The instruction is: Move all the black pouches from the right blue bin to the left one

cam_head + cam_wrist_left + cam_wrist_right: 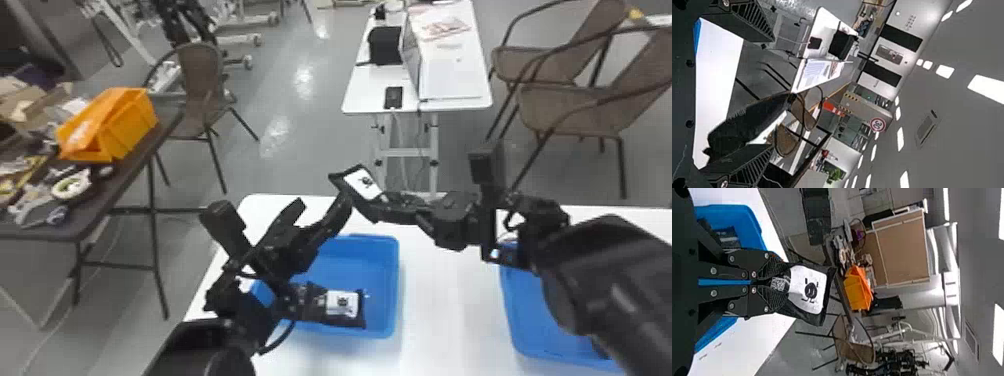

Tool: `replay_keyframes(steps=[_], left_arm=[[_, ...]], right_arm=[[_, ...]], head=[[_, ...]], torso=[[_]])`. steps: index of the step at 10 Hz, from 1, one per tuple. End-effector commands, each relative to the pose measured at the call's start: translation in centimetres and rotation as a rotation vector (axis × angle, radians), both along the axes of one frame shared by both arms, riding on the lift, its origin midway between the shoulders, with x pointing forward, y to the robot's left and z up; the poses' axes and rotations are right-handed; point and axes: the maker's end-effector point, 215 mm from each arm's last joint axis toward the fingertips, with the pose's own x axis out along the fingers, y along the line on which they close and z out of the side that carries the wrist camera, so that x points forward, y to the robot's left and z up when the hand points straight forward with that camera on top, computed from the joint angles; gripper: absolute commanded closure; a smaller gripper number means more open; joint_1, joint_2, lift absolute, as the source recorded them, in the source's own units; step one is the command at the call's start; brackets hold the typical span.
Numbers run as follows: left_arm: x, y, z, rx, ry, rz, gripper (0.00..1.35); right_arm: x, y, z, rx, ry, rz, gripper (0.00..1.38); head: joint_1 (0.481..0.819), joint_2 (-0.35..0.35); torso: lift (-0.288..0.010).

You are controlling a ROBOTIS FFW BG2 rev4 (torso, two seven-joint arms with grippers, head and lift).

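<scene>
The step in hand looks like bringing one black pouch (809, 290) across to the left blue bin (381, 250). The right gripper (777, 282) has its fingers closed on one end of it, and the pouch is up in the air around the far side of that bin. The left gripper (324, 198) is just beside it, fingers spread wide; a dark shape (746, 121) shows between them in the left wrist view, and I cannot tell what it is or whether the two arms touch.

The next move, as I judge it, calls for handing the pouch to the left gripper, which closes on it and then lets it go into the left bin. A handover is possible (the two grippers are near enough for it), but dropping it from here could land it beyond the far rim.

The held pouch is flat and black, slightly glossy and creased at the edges, and tilted. Its white label carries a round dark cartoon figure, with a small square code close to the fingers. A second pouch (342, 304), also black with a white label, lies in the near part of the left bin, partly behind the left arm. To the right, the right blue bin (525, 310) is largely covered by the right arm; a dark patch (599, 347) at its near side may be another pouch.
</scene>
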Motion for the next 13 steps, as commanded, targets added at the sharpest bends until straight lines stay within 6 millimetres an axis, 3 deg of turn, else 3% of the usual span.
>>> replay_keyframes(steps=[1, 3, 5, 6, 7, 13], left_arm=[[0.1, -1.0, -0.1, -0.063, 0.029, -0.026, 0.06], [0.1, -2.3, -0.8, -0.092, 0.073, -0.066, 0.07], [-0.3, -4.9, -2.2, -0.107, 0.155, -0.156, 0.24], [-0.4, -5.5, -2.4, -0.107, 0.175, -0.176, 0.92], [-0.4, -5.2, -2.4, -0.128, 0.179, -0.164, 1.2], [-0.1, -2.2, -0.5, -0.134, 0.056, -0.037, 1.22]], right_arm=[[-1.3, 2.4, -0.4, 0.004, 0.017, 0.058, 1.12], [-2.6, 3.7, -1.1, 0.013, 0.045, 0.088, 1.12], [-2.2, 3.6, -1.3, 0.017, 0.056, 0.078, 1.12], [-2.1, 3.8, -1.0, 0.021, 0.054, 0.079, 1.12], [-2.2, 3.9, -1.1, 0.021, 0.057, 0.08, 1.12], [-2.2, 3.7, -2.0, 0.025, 0.081, 0.072, 1.09]], head=[[0.695, 0.257], [0.695, 0.285], [0.695, 0.286], [0.695, 0.273], [0.695, 0.262], [0.695, 0.281]], torso=[[0.0], [0.0], [0.0], [0.0], [0.0], [0.0]])
